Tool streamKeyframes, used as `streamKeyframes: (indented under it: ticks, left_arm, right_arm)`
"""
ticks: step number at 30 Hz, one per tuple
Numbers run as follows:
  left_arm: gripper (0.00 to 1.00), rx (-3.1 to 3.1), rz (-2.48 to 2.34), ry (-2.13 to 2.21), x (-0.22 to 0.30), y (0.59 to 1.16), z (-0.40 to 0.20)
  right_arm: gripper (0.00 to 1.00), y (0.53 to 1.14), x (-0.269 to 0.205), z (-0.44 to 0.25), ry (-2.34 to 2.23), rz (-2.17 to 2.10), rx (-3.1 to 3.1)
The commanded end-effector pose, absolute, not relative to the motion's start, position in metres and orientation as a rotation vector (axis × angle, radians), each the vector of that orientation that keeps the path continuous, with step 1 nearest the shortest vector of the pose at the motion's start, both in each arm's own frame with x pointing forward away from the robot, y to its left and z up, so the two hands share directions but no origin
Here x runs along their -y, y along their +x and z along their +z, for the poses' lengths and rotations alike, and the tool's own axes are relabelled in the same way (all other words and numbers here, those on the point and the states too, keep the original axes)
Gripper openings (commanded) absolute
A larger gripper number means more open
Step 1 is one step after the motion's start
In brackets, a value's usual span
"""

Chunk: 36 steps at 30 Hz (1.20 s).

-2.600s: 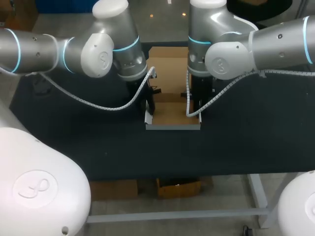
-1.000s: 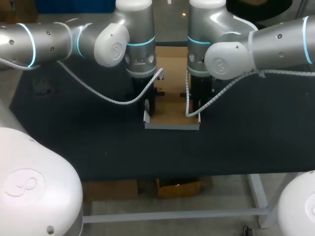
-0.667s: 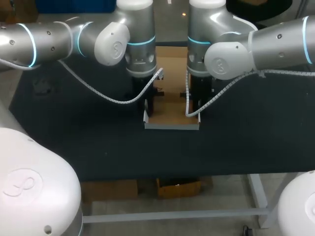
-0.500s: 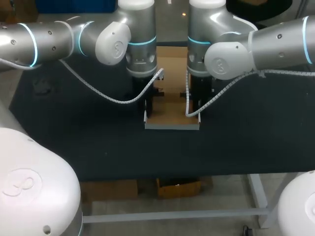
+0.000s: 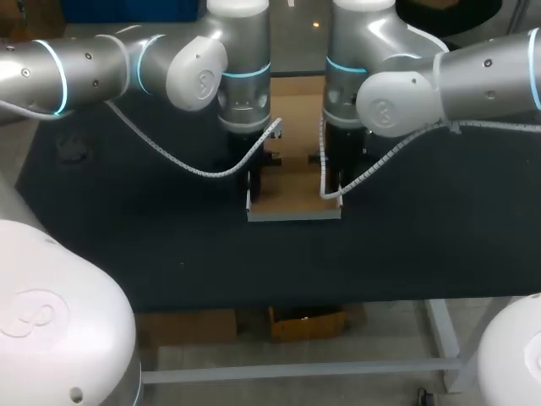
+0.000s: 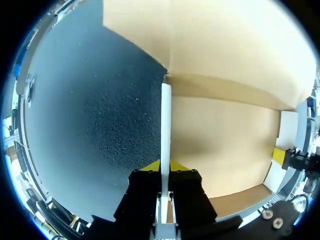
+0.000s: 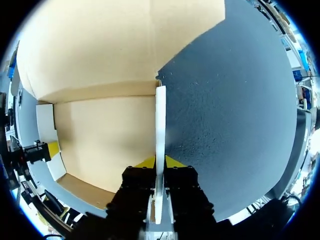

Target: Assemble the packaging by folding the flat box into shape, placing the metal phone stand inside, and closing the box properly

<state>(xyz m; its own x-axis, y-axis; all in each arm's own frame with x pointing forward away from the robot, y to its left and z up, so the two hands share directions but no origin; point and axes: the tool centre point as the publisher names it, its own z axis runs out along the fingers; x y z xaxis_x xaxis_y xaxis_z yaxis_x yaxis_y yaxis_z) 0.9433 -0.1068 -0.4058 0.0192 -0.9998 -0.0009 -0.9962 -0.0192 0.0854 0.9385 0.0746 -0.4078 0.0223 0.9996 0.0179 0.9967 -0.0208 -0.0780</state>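
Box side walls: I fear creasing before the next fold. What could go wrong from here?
1. The left fingers pinch the left wall, the right fingers the right wall; uneven pulling could crease or tear them at the base fold.
2. Released, both walls might spring flat onto the table.

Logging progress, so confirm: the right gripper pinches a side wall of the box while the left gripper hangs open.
Wrong: the left gripper is shut on the other side wall of the box, per the left wrist view. The right gripper pinches its own.
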Motion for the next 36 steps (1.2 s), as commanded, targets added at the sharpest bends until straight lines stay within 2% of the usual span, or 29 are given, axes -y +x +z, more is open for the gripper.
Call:
streamKeyframes:
  ticks: [1, 6, 9, 12, 30, 36]
  left_arm:
    - [0.00, 2.164, -0.093, 2.206, 0.108, 0.942, -0.408]
    - [0.00, 2.180, -0.085, 2.203, 0.108, 0.940, -0.406]
    - [0.00, 2.195, -0.076, 2.197, 0.107, 0.940, -0.404]
    - [0.00, 2.207, -0.068, 2.192, 0.106, 0.939, -0.403]
    - [0.00, 2.225, -0.053, 2.181, 0.104, 0.936, -0.403]
    - [0.00, 2.229, -0.057, 2.176, 0.103, 0.936, -0.404]
  right_arm:
    - [0.35, 0.925, -0.069, -0.398, -2.187, -0.019, 2.175]
    - [0.49, 0.920, -0.067, -0.393, -2.139, -0.099, 2.199]
    - [0.71, 0.916, -0.066, -0.389, -2.111, -0.142, 2.226]
    - [0.77, 0.914, -0.065, -0.385, -2.091, -0.172, 2.249]
    - [0.74, 0.914, -0.059, -0.373, -2.042, -0.303, 2.272]
    - [0.77, 0.913, -0.057, -0.367, -2.007, -0.363, 2.295]
